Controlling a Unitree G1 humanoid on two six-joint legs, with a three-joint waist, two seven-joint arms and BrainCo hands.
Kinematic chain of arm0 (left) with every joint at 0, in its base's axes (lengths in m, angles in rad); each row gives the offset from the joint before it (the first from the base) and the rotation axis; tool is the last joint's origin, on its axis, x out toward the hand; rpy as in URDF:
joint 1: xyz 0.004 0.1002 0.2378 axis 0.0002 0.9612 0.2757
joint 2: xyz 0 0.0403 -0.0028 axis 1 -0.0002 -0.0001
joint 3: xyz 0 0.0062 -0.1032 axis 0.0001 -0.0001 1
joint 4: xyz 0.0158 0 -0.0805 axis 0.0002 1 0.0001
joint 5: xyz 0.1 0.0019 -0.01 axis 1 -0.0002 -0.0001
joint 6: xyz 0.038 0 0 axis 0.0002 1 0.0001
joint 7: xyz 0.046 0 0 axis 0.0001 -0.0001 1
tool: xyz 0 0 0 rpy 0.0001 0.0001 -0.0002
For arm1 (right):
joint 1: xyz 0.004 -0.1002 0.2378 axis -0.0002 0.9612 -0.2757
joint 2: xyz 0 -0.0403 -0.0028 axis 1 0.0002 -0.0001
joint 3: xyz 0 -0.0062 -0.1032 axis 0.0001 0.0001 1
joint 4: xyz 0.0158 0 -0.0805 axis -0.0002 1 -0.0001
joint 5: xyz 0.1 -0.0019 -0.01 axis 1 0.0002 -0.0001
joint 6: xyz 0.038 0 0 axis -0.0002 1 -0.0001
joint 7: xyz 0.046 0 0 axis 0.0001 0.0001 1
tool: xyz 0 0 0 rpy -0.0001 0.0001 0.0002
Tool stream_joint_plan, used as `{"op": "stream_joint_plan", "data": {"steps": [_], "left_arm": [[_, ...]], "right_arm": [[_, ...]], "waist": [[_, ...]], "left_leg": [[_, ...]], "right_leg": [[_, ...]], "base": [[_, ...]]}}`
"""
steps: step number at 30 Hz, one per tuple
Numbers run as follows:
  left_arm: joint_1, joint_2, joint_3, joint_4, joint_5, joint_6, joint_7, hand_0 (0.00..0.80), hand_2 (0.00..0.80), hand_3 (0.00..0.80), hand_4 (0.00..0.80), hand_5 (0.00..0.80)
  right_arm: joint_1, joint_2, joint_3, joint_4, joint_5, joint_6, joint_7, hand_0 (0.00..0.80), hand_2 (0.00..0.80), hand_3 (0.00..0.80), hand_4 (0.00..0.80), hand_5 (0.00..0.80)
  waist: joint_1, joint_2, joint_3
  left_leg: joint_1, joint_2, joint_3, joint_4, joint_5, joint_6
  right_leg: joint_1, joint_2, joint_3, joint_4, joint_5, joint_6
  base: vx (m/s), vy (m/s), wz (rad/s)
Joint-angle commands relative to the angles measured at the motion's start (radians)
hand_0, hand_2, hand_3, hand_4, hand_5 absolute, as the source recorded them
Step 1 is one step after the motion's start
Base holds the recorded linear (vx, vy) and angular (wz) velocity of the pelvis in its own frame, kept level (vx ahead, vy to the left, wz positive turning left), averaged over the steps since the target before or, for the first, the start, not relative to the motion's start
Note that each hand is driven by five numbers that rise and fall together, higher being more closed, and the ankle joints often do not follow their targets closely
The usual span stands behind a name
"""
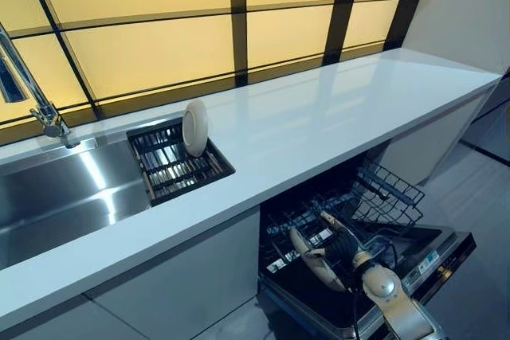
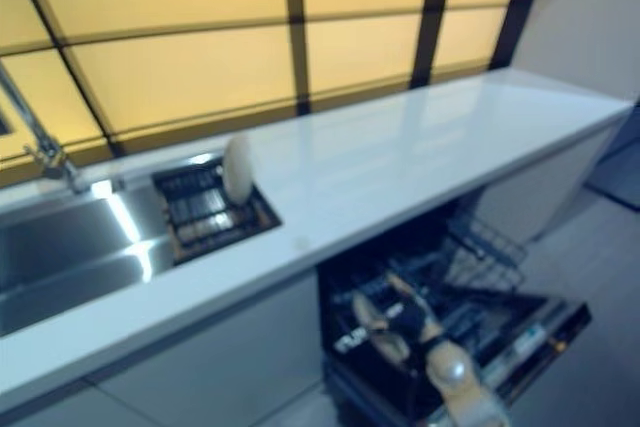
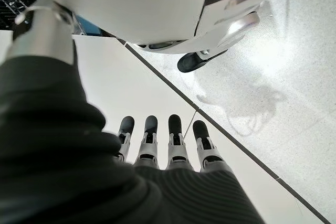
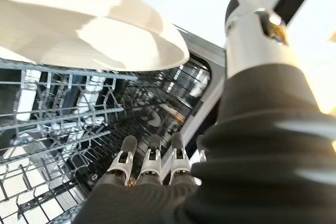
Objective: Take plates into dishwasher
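Note:
My right hand [image 1: 341, 246] reaches down over the open dishwasher [image 1: 434, 256] below the counter. It has let go of a white plate [image 1: 304, 254], which stands tilted on edge in the pulled-out wire rack [image 1: 382, 197]. In the right wrist view the plate [image 4: 89, 30] sits above the fingers [image 4: 149, 163], and the rack's tines [image 4: 52, 129] lie beyond. A second white plate [image 1: 195, 127] stands upright in the dark drying rack [image 1: 171, 169] set in the sink. My left hand [image 3: 163, 145] hangs by my side with straight fingers, holding nothing.
A long white countertop [image 1: 335, 109] runs above the dishwasher, with yellow window panels behind it. The steel sink [image 1: 56, 197] and a faucet [image 1: 44, 109] are at the left. A white wall closes off the counter's right end.

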Motion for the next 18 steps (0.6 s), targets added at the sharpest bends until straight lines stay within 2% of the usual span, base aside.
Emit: {"op": "stream_joint_plan", "data": {"steps": [1,13,18], "left_arm": [[-0.001,-0.012,-0.028,0.041,-0.005,-0.02,0.001,0.0,0.0,0.0,0.0,0.0],[0.007,-0.007,-0.004,0.043,-0.028,-0.034,0.008,0.0,0.0,0.0,0.0,0.0],[0.009,-0.004,0.007,0.052,-0.035,-0.038,0.012,0.0,0.0,0.0,0.0,0.0]], "right_arm": [[-0.004,-0.05,-0.064,-0.112,0.033,-0.076,-0.018,0.0,0.0,0.0,0.0,0.0],[0.028,-0.071,-0.164,-0.17,0.094,-0.119,-0.084,0.0,0.0,0.0,0.0,0.0],[0.042,-0.079,-0.22,-0.204,0.133,-0.178,-0.141,0.0,0.0,0.0,0.0,0.0]], "waist": [[-0.004,0.005,-0.031],[-0.031,0.004,-0.035],[-0.041,0.003,-0.038]], "left_leg": [[-0.049,0.076,0.013,0.022,0.062,-0.087],[-0.044,0.078,0.019,0.018,0.055,-0.087],[-0.042,0.079,0.021,0.016,0.048,-0.086]], "right_leg": [[-0.031,-0.007,-0.01,0.012,0.07,-0.038],[-0.042,-0.002,0.013,0.013,0.071,-0.035],[-0.044,0.0,0.021,0.011,0.072,-0.033]], "base": [[0.0,0.0,0.0],[-0.011,-0.002,-0.03],[-0.02,-0.017,-0.05]]}}
